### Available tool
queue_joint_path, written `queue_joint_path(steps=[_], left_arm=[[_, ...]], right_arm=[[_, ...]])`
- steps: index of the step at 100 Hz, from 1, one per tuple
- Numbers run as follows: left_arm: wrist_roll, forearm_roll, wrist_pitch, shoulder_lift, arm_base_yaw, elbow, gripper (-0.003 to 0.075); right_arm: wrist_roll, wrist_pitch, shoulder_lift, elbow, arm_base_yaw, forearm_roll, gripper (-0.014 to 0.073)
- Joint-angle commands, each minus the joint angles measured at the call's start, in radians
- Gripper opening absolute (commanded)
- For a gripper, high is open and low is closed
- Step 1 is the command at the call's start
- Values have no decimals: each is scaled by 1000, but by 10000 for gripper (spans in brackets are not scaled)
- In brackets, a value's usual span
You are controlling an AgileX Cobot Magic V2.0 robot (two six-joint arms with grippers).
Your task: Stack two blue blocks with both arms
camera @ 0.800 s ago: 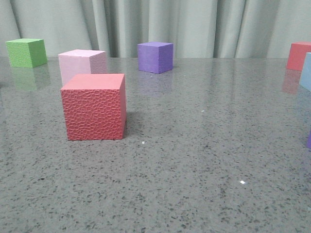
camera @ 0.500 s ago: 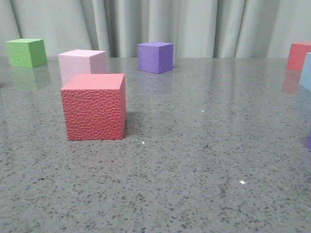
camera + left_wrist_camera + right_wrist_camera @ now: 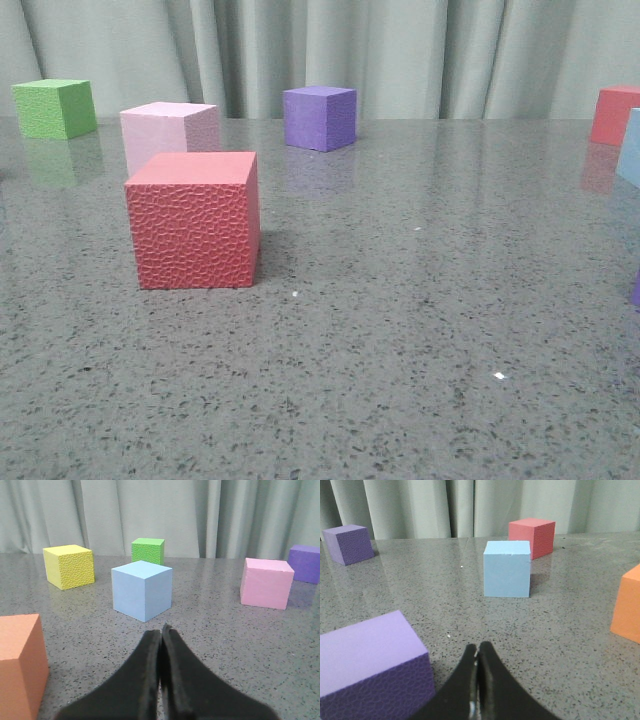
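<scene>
In the left wrist view a pale blue block (image 3: 142,590) stands on the grey table just ahead of my left gripper (image 3: 161,630), which is shut and empty. In the right wrist view the other pale blue block (image 3: 506,568) stands farther ahead of my right gripper (image 3: 477,649), also shut and empty. In the front view only a sliver of a blue block (image 3: 630,148) shows at the right edge. Neither gripper shows in the front view.
The front view shows a textured red cube (image 3: 193,219), a pink cube (image 3: 168,134), a green cube (image 3: 54,108), a purple cube (image 3: 319,117) and a red cube (image 3: 614,115). A yellow cube (image 3: 68,566) and an orange cube (image 3: 20,665) lie near the left gripper. A large purple cube (image 3: 370,667) and an orange cube (image 3: 626,603) flank the right gripper.
</scene>
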Motion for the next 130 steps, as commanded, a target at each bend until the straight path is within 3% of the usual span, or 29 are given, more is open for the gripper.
queue_joint_path(steps=[1, 22, 48, 71, 94, 108, 130], left_arm=[[-7, -2, -81, -33, 3, 39, -19], [-7, -2, -42, -33, 3, -21, -19], [-7, -46, 76, 50, 3, -212, -19], [-7, -57, 395, 244, 3, -489, -19], [-7, -71, 624, 446, 3, -736, -19], [-7, -99, 725, 534, 3, -821, -19], [-7, -109, 744, 579, 3, -829, -19]], right_arm=[[-7, -109, -26, -17, -6, 1, -122], [-7, -160, -23, -50, -6, 7, -122], [-7, 87, 88, -264, -6, 7, -122], [-7, 357, 281, -514, -6, 13, -122], [-7, 584, 460, -737, -6, 26, -122], [-7, 640, 520, -798, -6, 47, -122], [-7, 637, 531, -800, -6, 61, -122]])
